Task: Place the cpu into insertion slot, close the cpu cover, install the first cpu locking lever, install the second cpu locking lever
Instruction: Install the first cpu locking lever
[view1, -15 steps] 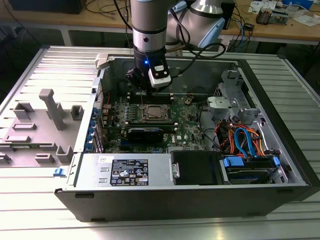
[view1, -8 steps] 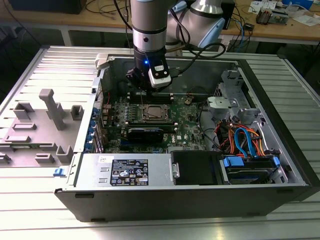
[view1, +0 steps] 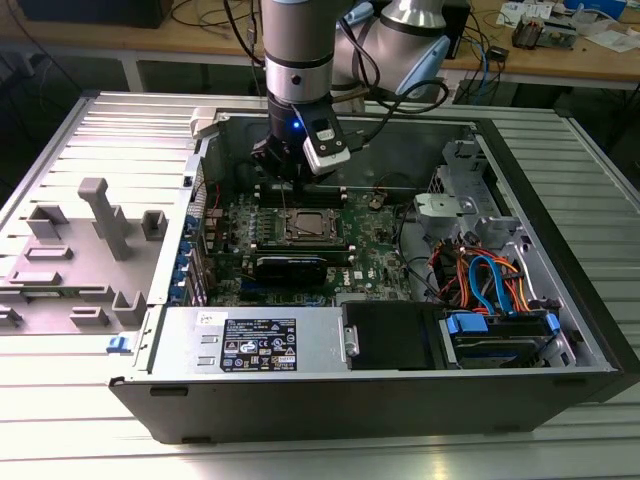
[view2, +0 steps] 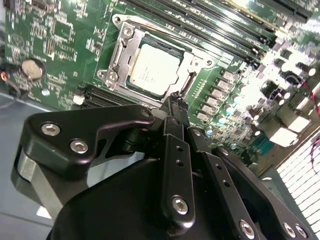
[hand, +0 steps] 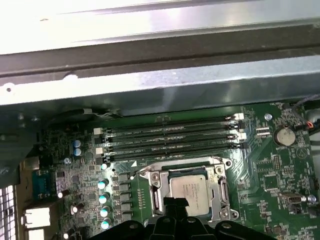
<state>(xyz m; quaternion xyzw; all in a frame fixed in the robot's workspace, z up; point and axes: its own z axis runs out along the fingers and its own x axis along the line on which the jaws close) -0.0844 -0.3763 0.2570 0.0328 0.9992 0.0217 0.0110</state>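
Slotted metal table (view1: 80, 420) carries an open computer case (view1: 400, 400). Gripper (view2: 176, 100) hangs low over the motherboard, at one edge of the socket (view2: 114, 21). Its fingers are pressed together with nothing between them. Chip (view2: 152, 72) lies flat in the socket, and the cover (view2: 120, 55) is down around it, so the chip's top shows through the window. Lever latching: cannot tell.

Risks, as judged:
- Sideways drift could drag the tips across the board or the memory slots (hand: 170, 137).
- A lever pushed past its hook might spring back and lift the cover.
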